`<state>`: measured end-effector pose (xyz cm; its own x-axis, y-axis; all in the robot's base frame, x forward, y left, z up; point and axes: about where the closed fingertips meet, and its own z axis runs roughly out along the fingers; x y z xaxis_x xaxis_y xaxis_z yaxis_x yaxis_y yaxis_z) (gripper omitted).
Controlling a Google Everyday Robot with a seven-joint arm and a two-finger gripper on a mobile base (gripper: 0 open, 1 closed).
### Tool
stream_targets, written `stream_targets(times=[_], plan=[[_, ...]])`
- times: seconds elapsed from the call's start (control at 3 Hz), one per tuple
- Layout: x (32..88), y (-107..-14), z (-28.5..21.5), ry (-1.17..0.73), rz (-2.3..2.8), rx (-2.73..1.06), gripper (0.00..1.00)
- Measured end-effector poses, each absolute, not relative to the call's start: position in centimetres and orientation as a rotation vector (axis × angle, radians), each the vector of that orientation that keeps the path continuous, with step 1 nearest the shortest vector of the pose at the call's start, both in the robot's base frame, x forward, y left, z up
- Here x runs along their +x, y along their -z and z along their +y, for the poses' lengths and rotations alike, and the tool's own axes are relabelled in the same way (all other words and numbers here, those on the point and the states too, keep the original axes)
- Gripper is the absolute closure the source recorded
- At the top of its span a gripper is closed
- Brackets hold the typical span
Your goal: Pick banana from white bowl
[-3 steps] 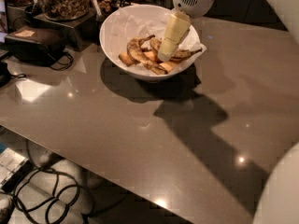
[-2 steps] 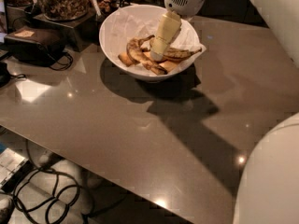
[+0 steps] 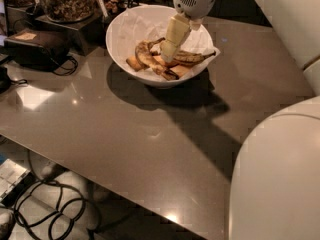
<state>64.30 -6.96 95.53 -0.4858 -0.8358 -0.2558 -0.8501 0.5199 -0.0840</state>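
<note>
Grey table (image 3: 150, 144) bears the bowl (image 3: 165, 82), banana (image 3: 192, 58) lying inside it at the right; the gripper (image 3: 168, 50), aperture impossible to tell, reaches in just left, apparently approaching, and next needs to close around the banana.

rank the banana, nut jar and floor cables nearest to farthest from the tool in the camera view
The tool reaches down into the white bowl.
1. banana: in the bowl, right beside the tool's tip.
2. nut jar: on the table's far left, beyond the bowl.
3. floor cables: on the floor, near left corner.
</note>
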Motion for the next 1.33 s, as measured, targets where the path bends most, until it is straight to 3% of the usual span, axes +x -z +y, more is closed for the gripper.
stream_targets(times=[0.33, 1.33], plan=[[65.3, -94.9, -7.5, -0.09, 2.526, -1.383, 0.34], [66.5, -93.0, -6.9, -0.155, 2.555, -1.398, 0.34]])
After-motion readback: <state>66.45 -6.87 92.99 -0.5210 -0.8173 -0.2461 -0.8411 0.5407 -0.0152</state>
